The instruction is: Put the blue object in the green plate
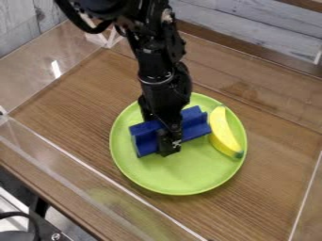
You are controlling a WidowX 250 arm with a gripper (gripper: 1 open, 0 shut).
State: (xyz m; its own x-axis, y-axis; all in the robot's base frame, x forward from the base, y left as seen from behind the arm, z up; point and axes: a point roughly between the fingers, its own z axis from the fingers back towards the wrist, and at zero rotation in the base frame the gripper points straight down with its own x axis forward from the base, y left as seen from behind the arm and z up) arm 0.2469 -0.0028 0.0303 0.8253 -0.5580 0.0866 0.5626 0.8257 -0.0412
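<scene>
Wood tabletop held the plate (pixel 151 174); on it lay the block (pixel 167 130), beside a banana (pixel 225 132). The gripper (pixel 168 139) straddled its middle, fingers closed on it. It looked rigid, light, best pinched across its narrow sides.

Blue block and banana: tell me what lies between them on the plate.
In the camera view, nothing lies between them: the blue block and the banana sit side by side on the green plate, their gap too slim to judge. The gripper is on the block.

no legible text, labels, brands or numbers anywhere
</scene>
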